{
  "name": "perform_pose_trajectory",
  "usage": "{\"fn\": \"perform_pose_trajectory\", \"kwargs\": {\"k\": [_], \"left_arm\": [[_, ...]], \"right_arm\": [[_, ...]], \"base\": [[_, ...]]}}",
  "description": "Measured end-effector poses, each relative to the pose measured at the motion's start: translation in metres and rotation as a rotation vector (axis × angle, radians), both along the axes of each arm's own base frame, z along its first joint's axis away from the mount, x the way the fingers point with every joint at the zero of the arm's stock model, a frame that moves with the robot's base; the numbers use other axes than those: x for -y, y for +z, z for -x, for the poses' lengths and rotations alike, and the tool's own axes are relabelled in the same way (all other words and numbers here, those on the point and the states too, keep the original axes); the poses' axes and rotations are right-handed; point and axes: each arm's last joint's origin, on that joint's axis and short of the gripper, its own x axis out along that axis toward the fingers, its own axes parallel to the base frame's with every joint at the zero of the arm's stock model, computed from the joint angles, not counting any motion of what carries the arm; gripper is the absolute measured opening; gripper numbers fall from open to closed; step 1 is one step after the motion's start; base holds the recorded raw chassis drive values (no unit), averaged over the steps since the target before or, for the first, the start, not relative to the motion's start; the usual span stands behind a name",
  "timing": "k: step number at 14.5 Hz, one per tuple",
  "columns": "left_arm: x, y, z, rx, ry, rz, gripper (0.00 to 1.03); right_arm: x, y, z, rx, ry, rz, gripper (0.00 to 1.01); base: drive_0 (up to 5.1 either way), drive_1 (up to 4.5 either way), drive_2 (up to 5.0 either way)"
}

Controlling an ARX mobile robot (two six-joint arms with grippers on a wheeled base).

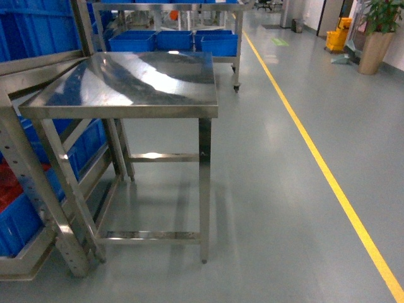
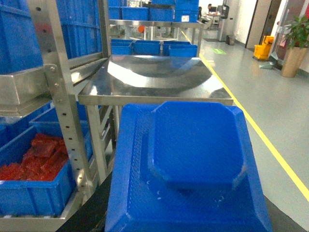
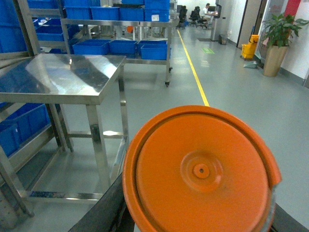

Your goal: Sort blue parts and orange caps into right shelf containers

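Up close, orange cap (image 3: pixel 200 170), blue part (image 2: pixel 193 154), cropped

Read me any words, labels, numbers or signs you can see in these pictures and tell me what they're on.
None can be read.
White label on a blue bin: too small to read.
Green floor marking: blurred.
Orange cap and blue part: no text visible.
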Motion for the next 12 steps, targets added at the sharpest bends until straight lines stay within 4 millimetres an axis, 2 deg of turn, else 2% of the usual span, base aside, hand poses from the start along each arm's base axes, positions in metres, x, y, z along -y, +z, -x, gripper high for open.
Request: {"fn": "perform_pose_trajectory", "kwargs": {"k": [3,12], "left_arm": [[0.0000,0.0004,0.0000,0.004,0.000,0.000,0.43],[0.0000,0.0003,0.0000,0.003,0.000,0.000,0.43]], "right_arm": [[0.0000,0.0001,0.0000,0.001,0.000,0.000,0.44],[0.0001,0.0004,0.0000,0.004,-0.002,0.000,0.44]], "base": [[0.0,4.25,-4.3],[-4.8,2.59,2.6]]}}
